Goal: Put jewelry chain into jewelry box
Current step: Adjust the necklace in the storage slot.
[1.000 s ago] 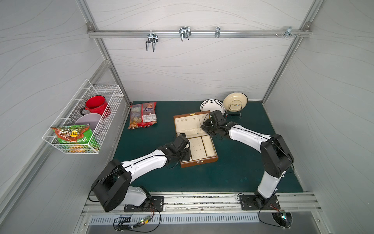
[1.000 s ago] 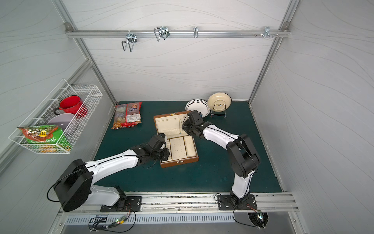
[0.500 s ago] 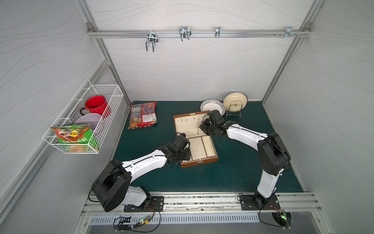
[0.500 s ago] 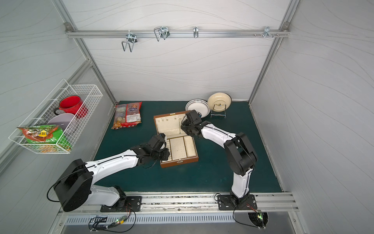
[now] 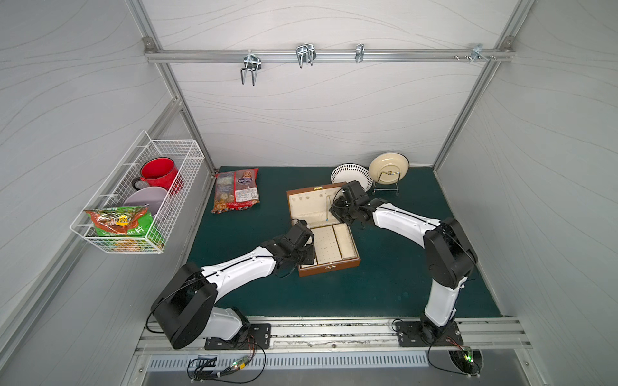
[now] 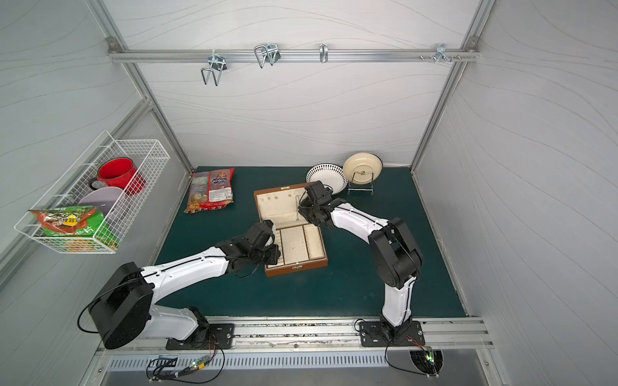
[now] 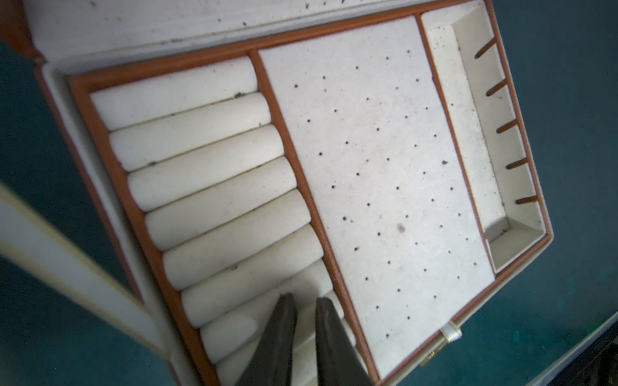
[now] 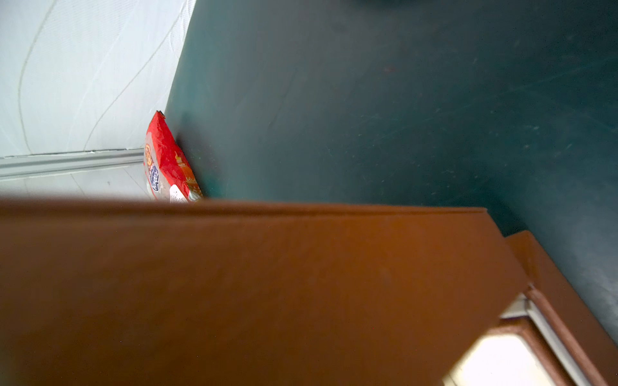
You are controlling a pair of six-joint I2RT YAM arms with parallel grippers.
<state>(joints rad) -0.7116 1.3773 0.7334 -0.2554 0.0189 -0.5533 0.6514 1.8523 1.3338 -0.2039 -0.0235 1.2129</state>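
An open jewelry box (image 5: 329, 264) on green matting has the jewelry chain (image 5: 327, 208) hanging inside its lid beside the right gripper (image 5: 335, 210), whose jaws' state is unclear, while the left gripper (image 7: 306, 310), nearly closed and empty, hovers over the ring rolls (image 7: 214, 187).

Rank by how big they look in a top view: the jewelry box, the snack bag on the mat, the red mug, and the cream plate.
1. jewelry box
2. snack bag
3. red mug and cream plate: look alike, and the mug hangs nearer the camera, so unranked.
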